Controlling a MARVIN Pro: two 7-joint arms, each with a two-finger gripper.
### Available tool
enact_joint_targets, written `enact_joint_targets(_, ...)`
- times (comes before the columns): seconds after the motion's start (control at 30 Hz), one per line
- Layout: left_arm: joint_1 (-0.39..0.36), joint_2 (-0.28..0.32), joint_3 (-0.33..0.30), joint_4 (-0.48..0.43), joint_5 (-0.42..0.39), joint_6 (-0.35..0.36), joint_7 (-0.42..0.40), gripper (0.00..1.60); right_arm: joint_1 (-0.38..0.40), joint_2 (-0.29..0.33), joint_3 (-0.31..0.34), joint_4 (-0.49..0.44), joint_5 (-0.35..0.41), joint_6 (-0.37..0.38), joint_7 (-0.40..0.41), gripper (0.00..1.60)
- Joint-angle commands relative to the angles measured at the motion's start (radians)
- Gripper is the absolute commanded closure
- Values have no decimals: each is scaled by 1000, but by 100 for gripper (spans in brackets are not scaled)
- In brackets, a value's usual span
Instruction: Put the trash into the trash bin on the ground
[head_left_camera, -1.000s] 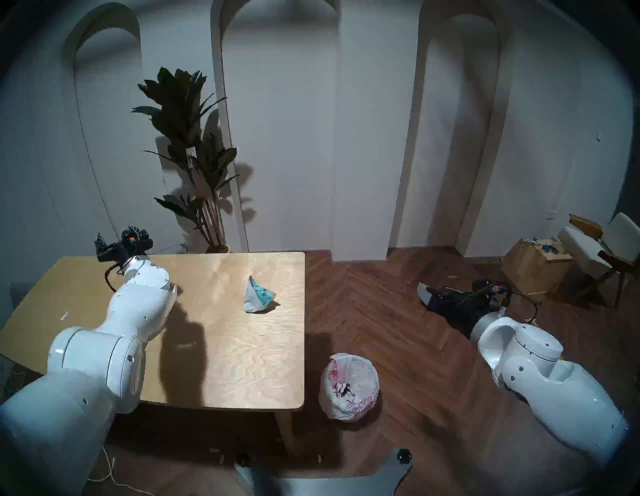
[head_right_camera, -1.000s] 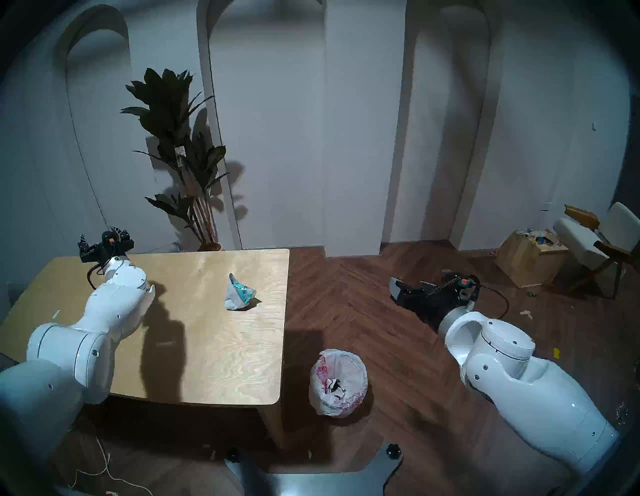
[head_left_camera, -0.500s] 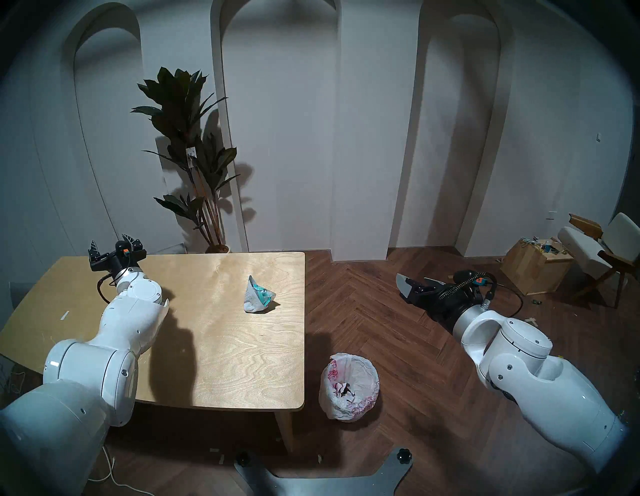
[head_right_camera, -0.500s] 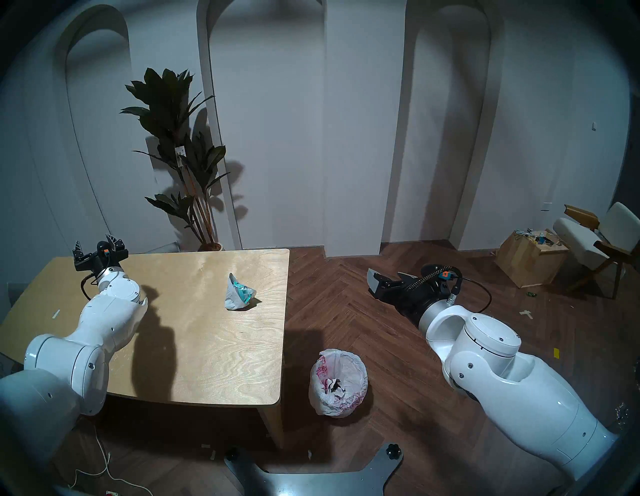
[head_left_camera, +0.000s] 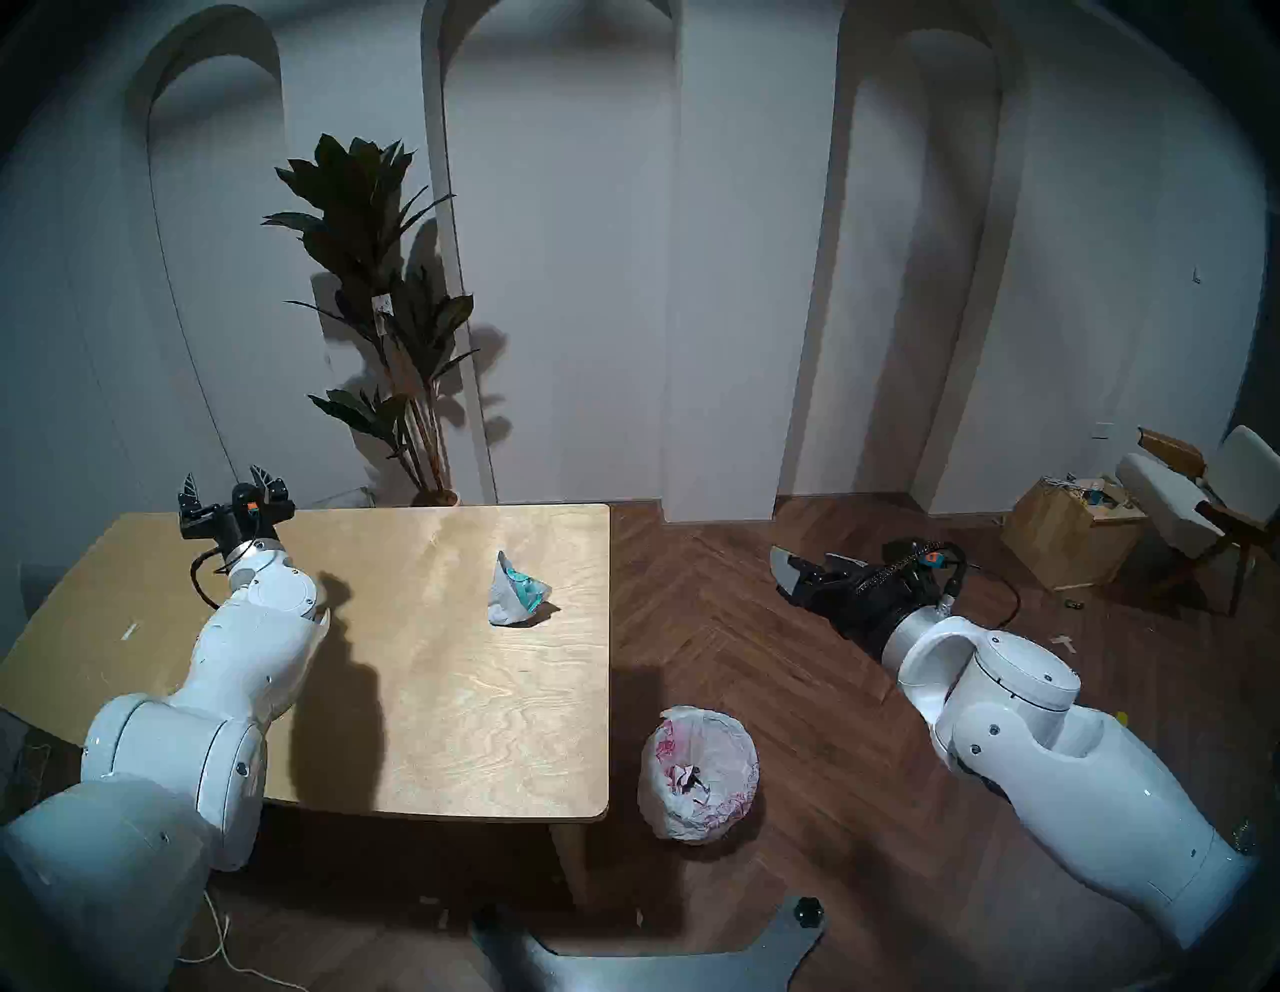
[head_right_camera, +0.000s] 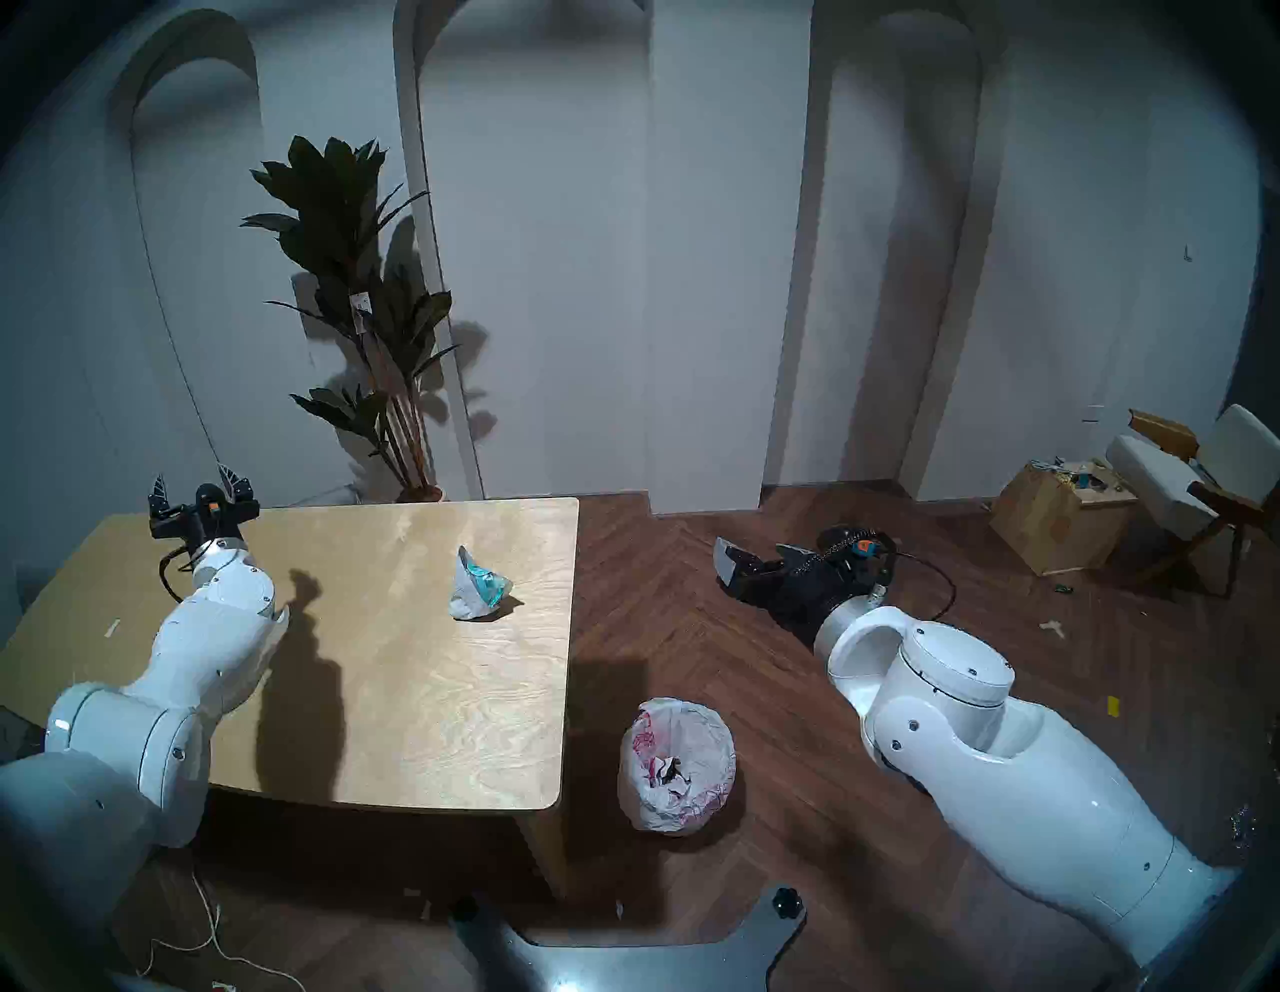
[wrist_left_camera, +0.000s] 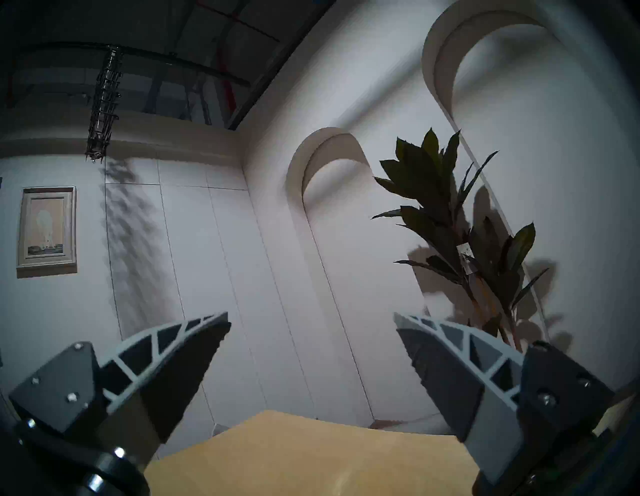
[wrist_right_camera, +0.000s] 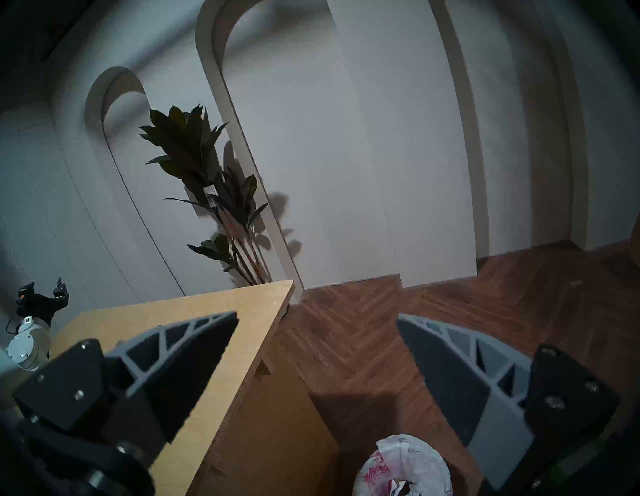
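A crumpled wrapper with teal print (head_left_camera: 516, 591) (head_right_camera: 478, 585) lies on the wooden table (head_left_camera: 450, 693), right of its middle. The trash bin (head_left_camera: 698, 772) (head_right_camera: 677, 762), lined with a white bag printed in red-pink, stands on the floor by the table's front right corner, with crumpled paper inside; it also shows at the bottom of the right wrist view (wrist_right_camera: 405, 466). My left gripper (head_left_camera: 225, 485) (wrist_left_camera: 311, 332) is open and empty over the table's far left corner. My right gripper (head_left_camera: 807, 562) (wrist_right_camera: 317, 329) is open and empty above the floor, right of the table and beyond the bin.
A potted plant (head_left_camera: 388, 312) stands behind the table. A wooden cube box (head_left_camera: 1070, 530) and a chair (head_left_camera: 1205, 492) are at the far right. A small white tape strip (head_left_camera: 129, 630) lies on the table's left side. The robot's base (head_left_camera: 644, 963) is at the front.
My right arm has swung left, bringing its open gripper closer to the table. My left arm has drawn back a little to the left. The wrapper and bin have not moved.
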Motion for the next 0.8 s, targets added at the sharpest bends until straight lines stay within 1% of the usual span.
enact_joint_targets(0.0, 15, 19, 8, -33, 8, -17, -16, 0, 74, -43, -25, 2, -13, 6, -3, 0)
enact_joint_targets(0.27, 44, 42, 17, -45, 14, -25, -34, 0, 124, -87, -85, 17, -27, 22, -11, 0)
enact_joint_targets(0.33, 46, 45, 17, -46, 15, -26, -36, 0, 129, -92, -91, 19, -29, 24, -13, 0)
enact_joint_targets(0.37, 51, 53, 19, -52, 17, -29, -40, 0, 144, -106, -107, 26, -32, 28, -16, 0)
enact_joint_targets(0.77, 40, 94, 20, -107, 30, -45, -65, 0, 220, -173, -179, 76, -54, 48, -37, 0)
